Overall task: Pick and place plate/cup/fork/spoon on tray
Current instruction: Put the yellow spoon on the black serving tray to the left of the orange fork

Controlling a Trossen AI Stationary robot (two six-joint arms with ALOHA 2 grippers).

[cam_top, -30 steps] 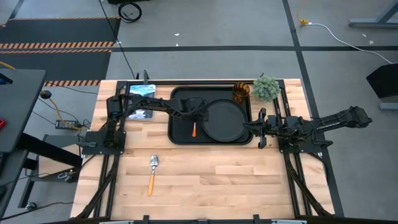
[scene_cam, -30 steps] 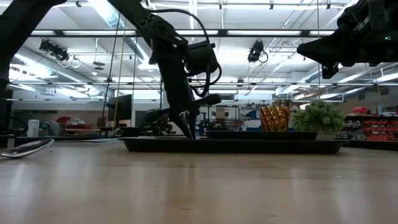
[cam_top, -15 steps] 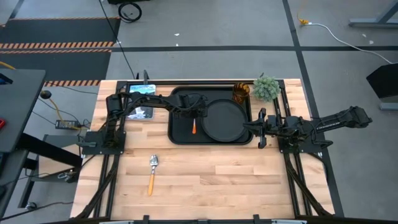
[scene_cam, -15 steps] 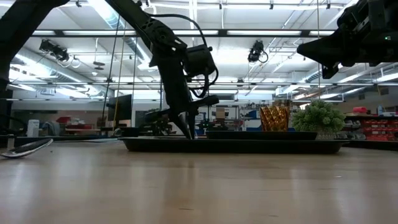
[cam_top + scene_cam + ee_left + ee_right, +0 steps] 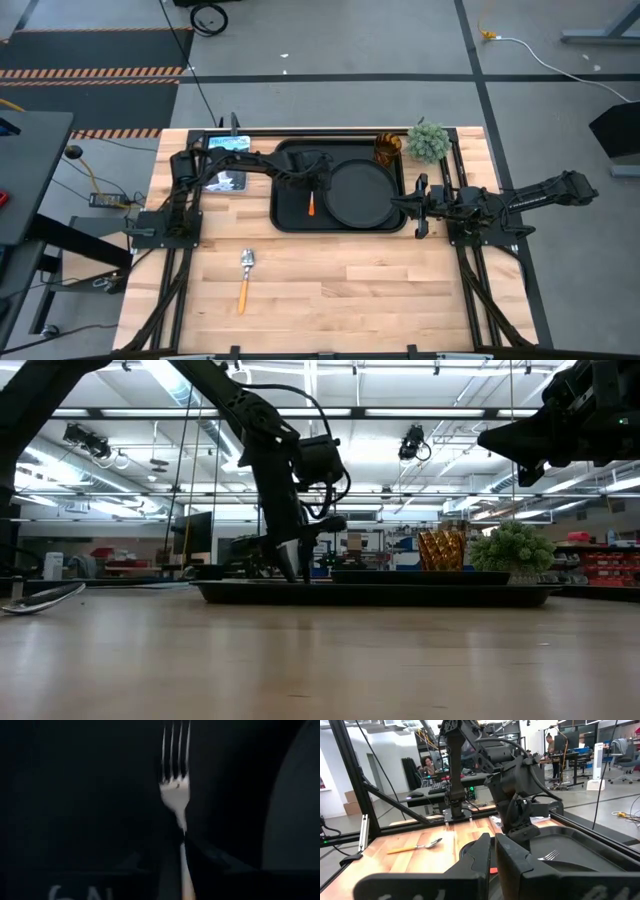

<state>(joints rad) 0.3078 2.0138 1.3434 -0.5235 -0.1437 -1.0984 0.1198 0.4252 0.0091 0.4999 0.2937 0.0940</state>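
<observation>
The black tray [image 5: 285, 222] lies at the table's far middle. The round black plate [image 5: 360, 195] lies in its right half. The amber cup [image 5: 388, 149] stands at the tray's far right corner. The fork [image 5: 312, 206] lies on the tray's floor left of the plate, with its orange-red handle toward the near edge. My left gripper [image 5: 314, 186] is low over the fork's tine end and open around it; the fork also shows in the left wrist view [image 5: 175, 790]. The spoon [image 5: 245, 277] lies on the bare table near the left. My right gripper [image 5: 418, 206] hovers shut and empty at the tray's right rim. My left gripper is open around the fork's neck [image 5: 183, 827], where the silver head meets the handle, with a finger on either side. The fingers come from above, pointing down. The fork lies flat on the tray's floor, its tines reaching out past the fingertips.
A small green plant [image 5: 428, 142] stands beside the cup at the table's far right. A tablet-like device [image 5: 226, 146] lies at the far left. Bare wood lies along the near half of the table around the spoon.
My left gripper has shifted a little toward the table's left, staying low with its tips at the tray's floor. The fork stays on the tray.
</observation>
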